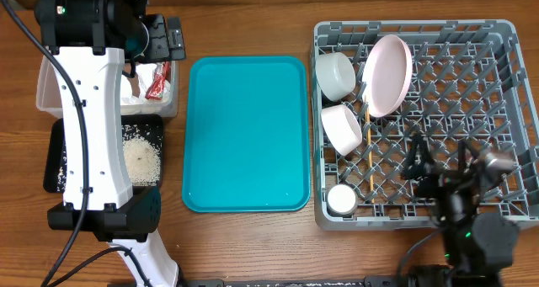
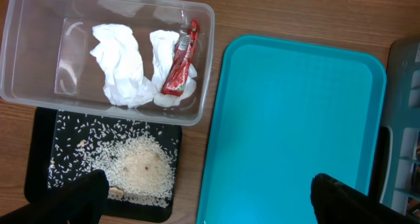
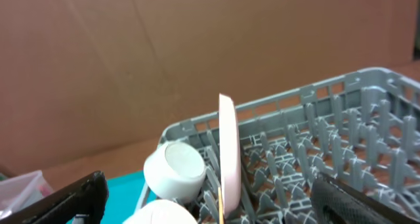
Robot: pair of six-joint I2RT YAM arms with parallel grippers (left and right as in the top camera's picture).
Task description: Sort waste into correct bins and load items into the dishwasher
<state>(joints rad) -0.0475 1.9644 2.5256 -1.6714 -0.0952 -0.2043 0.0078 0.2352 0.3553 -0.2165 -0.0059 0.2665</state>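
The clear tub [image 2: 26, 66] holds two crumpled white napkins [image 2: 121, 66] and the red wrapper [image 2: 180, 60]. The black tray [image 2: 39, 158] in front of it holds rice grains [image 2: 138, 168]. The grey rack [image 1: 505, 110] holds a pink plate [image 1: 387, 75] on edge, two white bowls [image 1: 335, 75] [image 1: 341, 127], a small cup [image 1: 341, 200] and chopsticks [image 1: 368, 148]. My left gripper [image 2: 210, 191] is open and empty, high above the tub and trays. My right gripper [image 3: 210, 198] is open and empty over the rack's front [image 1: 442, 161], facing the plate [image 3: 226, 152] and a bowl [image 3: 174, 168].
The teal serving tray [image 1: 244, 135] lies bare between the bins and the rack; it also shows in the left wrist view [image 2: 295, 119]. My left arm's white body [image 1: 93, 127] covers much of the tub and black tray from overhead. A brown wall stands behind the rack.
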